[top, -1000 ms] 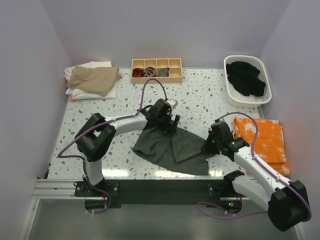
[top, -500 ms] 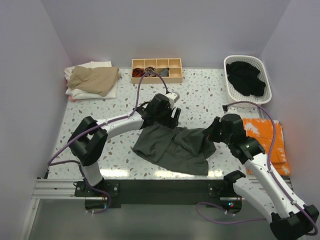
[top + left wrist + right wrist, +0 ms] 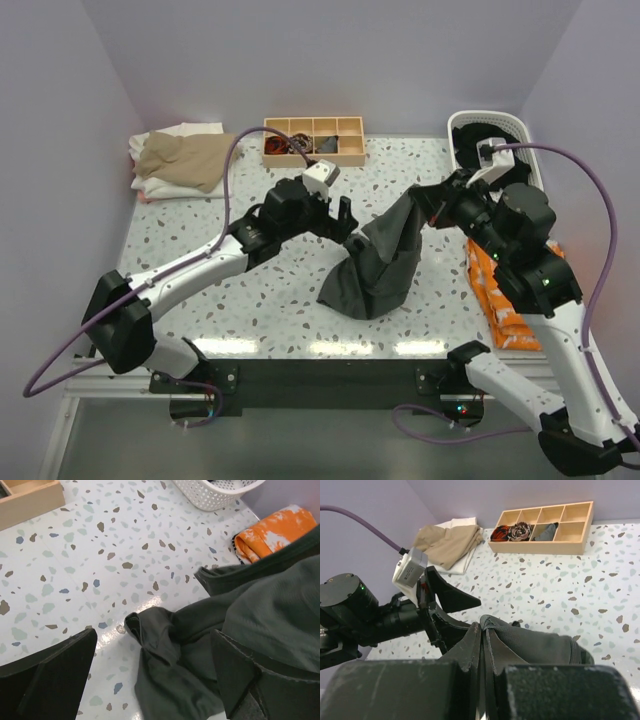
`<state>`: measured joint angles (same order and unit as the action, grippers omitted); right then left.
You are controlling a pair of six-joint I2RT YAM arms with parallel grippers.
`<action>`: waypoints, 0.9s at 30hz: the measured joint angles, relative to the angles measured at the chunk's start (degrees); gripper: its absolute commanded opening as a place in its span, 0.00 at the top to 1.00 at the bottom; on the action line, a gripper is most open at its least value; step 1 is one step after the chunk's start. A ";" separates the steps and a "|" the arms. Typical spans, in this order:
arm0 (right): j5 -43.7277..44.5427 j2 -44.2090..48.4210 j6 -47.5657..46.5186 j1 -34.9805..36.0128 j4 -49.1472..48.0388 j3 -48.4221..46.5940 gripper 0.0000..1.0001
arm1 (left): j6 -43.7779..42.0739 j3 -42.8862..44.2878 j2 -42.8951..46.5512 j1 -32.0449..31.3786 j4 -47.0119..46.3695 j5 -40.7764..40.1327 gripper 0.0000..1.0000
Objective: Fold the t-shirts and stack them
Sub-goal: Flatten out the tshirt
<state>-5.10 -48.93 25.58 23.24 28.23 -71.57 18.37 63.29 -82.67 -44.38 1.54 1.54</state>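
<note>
- right end effector [image 3: 428,199] clenched on a pinch of the charcoal t-shirt [image 3: 375,268]; the right wrist view shows the fold squeezed between its fingers [image 3: 470,645]
- left end effector [image 3: 343,217] released, jaws wide apart, just beside the shirt's left side; in the left wrist view loose cloth lies between and below the fingers [image 3: 55,667], nothing gripped
- charcoal t-shirt hangs from the right grip as a crumpled cone, its lower part bunched on the counter [image 3: 180,225] about the middle, slightly toward the near edge
- step, my read: spreading the shirt out before folding; no fold made yet, not flat
- next move likely calls for the left end effector to close on a free edge or sleeve [image 3: 145,630], then both pull apart so the cloth lies flat; hem and collar are hard to tell in this bunch
- cloth: thin, matte, limp, deeply creased, will sag and slip
- tan t-shirt [image 3: 190,155] lies loosely on white folded cloth [image 3: 160,188] at the far left corner, probably the stack
- wooden tray [image 3: 350,156], compartmented, at the far edge centre, small rolled bundles in its left cells
- white basket [image 3: 500,114], perforated plastic, far right corner, black garment [image 3: 478,150] crumpled inside
- orange cloth [image 3: 500,310], white-mottled, at the right edge, partly hidden by the arm
</note>
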 measured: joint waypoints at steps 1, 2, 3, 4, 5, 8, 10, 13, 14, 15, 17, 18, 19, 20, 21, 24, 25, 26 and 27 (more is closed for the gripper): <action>-0.15 -0.44 -0.20 0.00 0.20 0.02 1.00 | 0.02 -0.50 0.00 0.00 -0.61 0.00 0.00; -0.44 -0.74 -0.26 0.00 0.28 0.09 1.00 | 0.04 -1.09 -0.28 0.00 -0.92 0.09 0.00; -0.50 -1.25 -0.37 0.00 0.35 0.13 1.00 | 0.04 -1.64 -0.74 0.00 -1.01 0.22 0.00; -0.50 -1.99 -0.44 0.00 0.59 0.13 1.00 | 0.07 -2.05 -1.36 0.00 -1.11 0.44 0.00; -0.42 -2.56 -0.66 0.00 0.96 0.13 1.00 | 0.07 -2.25 -2.21 0.00 -1.16 0.96 0.00; 0.57 -3.08 -1.40 0.00 2.43 -0.02 1.00 | 0.07 -2.08 -5.90 0.00 -2.25 3.91 0.00; 1.57 -3.06 -1.99 0.00 3.78 -0.83 1.00 | 0.11 -1.18 -9.66 0.00 -2.89 6.75 0.00; 2.64 -3.06 -2.69 0.00 4.57 -2.08 1.00 | 0.52 0.55 -15.89 -0.07 -3.48 10.56 0.00; 2.80 -3.06 -2.78 0.00 4.72 -2.29 1.00 | 0.63 0.90 -17.77 -0.09 -3.54 11.39 0.00; 2.89 -3.06 -2.84 0.00 4.76 -2.36 1.00 | 0.76 1.01 -19.50 -0.13 -3.61 12.02 0.00; 3.08 -3.06 -3.06 0.00 5.01 -2.36 1.00 | 1.11 0.98 -21.73 -0.24 -3.04 12.61 0.00; 3.10 -3.08 -3.17 0.00 5.14 -2.36 1.00 | 1.20 0.87 -22.49 -0.28 -2.84 12.66 0.00; 3.15 -3.08 -3.23 0.00 5.18 -2.36 1.00 | 1.44 0.76 -22.95 -0.33 -2.67 12.68 0.00; 3.23 -3.08 -3.30 0.00 5.18 -2.36 1.00 | 1.57 0.61 -23.19 -0.33 -2.67 12.68 0.00; 3.39 -3.08 -3.41 0.00 5.18 -2.36 1.00 | 1.60 0.57 -23.30 -0.37 -2.71 12.68 0.00; 4.04 -3.08 -3.63 0.00 5.18 -2.36 1.00 | 1.60 0.57 -23.43 -0.37 -3.15 12.61 0.13; 4.11 -3.08 -3.67 0.00 5.18 -2.34 1.00 | 1.66 0.57 -23.52 -0.37 -3.45 12.59 0.22; 4.11 -3.08 -3.76 0.00 5.18 -2.34 1.00 | 1.73 0.59 -23.71 -0.37 -3.78 12.59 0.67; 4.11 -3.06 -3.78 0.00 5.18 -2.34 1.00 | 1.75 0.59 -23.93 -0.37 -4.07 12.59 1.00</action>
<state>-0.99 -51.99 21.80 23.24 33.41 -73.91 20.12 63.88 -106.61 -44.75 -2.52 14.13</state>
